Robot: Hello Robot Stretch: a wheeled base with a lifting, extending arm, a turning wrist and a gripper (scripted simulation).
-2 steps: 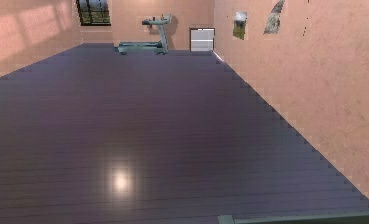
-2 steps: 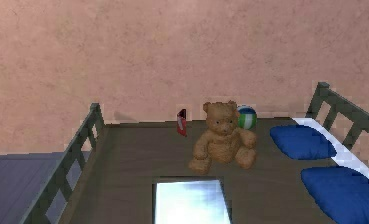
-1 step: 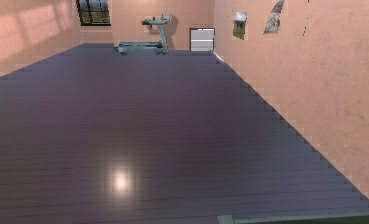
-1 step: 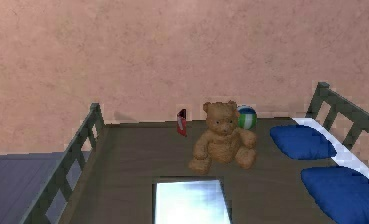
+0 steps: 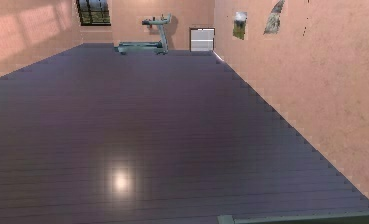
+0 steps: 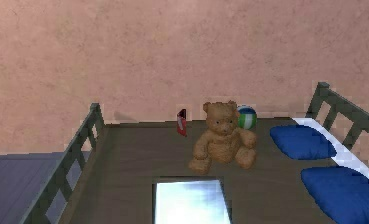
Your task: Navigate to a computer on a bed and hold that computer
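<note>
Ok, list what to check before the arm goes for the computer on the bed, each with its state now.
1. Bed alongside: ok. The bed lies in the arm side view.
2. Computer found: ok, probably. A flat grey slab lies on the bed at that view's bottom middle.
3. Slab's full outline: cannot tell. It runs off the bottom edge.
4. Teddy bear apart from the slab: ok. It sits farther out, with a ball beside it.
5. Blue pillows apart from the slab: ok. They lie at the view's right.
6. Way ahead, if the base must shift: ok. The treadmill stands far off.
</note>
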